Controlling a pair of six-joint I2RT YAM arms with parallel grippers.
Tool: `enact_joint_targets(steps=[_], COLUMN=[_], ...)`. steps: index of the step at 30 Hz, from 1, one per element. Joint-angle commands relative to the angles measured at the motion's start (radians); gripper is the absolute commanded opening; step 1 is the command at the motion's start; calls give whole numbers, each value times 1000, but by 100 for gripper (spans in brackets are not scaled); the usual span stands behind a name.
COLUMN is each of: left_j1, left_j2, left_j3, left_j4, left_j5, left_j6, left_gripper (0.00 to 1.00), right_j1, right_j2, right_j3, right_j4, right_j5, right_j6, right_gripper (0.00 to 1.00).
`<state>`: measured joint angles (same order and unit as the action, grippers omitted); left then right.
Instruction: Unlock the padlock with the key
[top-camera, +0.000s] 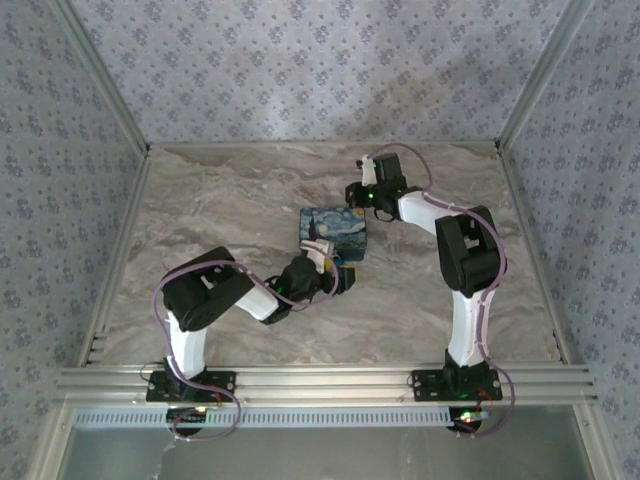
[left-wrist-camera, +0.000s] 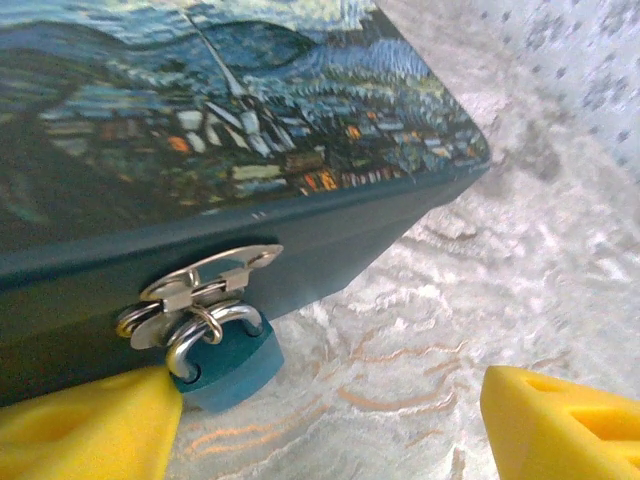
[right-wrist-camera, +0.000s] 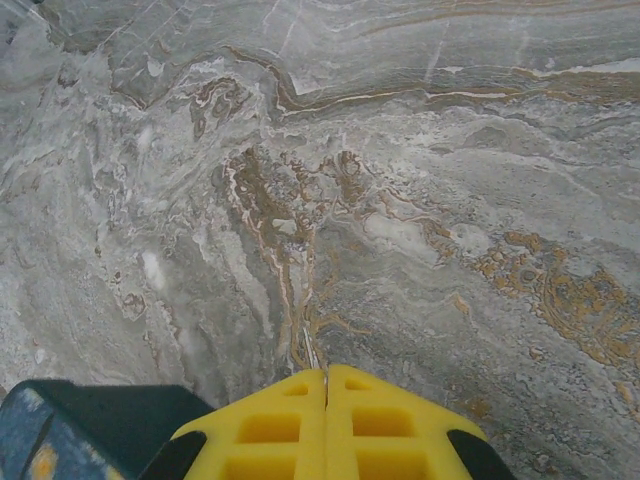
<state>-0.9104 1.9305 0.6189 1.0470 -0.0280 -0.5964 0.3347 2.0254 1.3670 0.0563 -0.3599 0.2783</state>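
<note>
The right end effector (right-wrist-camera: 327, 373), fingers pressed together, hangs over the marble table (right-wrist-camera: 400, 150) beside a tin (right-wrist-camera: 60, 430).

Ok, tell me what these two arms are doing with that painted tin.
The left gripper sits open at the front of the painted tin, its yellow fingers on either side of the small padlock, which hangs from the tin's hasp with its shackle closed. The right gripper is shut above the marble table beside the tin; whether it holds the key is hard to tell. The lock is not yet open.
</note>
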Motion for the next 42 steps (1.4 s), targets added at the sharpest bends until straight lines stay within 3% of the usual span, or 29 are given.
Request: enact_joint_targets(steps=[1, 6, 14, 29, 35, 42], left_j1=[32, 51, 59, 26, 22, 19], left_j2=[35, 58, 102, 158, 199, 197], left_j3=[-18, -16, 12, 49, 67, 44], left_j4=[173, 223, 228, 233, 268, 291], left_j5=[121, 159, 195, 142, 166, 157], left_j6=[-59, -96, -128, -179, -225, -271], left_gripper=[78, 77, 67, 79, 64, 67], right_j1=[5, 8, 10, 24, 29, 27], right_j2=[7, -2, -16, -22, -25, -37], right_j3=[-20, -41, -63, -81, -86, -104], right_j4=[23, 36, 50, 65, 66, 70], right_j5=[-15, -11, -14, -14, -14, -6], right_j6=[-19, -22, -23, -16, -15, -17], right_gripper=[0, 0, 0, 0, 0, 0])
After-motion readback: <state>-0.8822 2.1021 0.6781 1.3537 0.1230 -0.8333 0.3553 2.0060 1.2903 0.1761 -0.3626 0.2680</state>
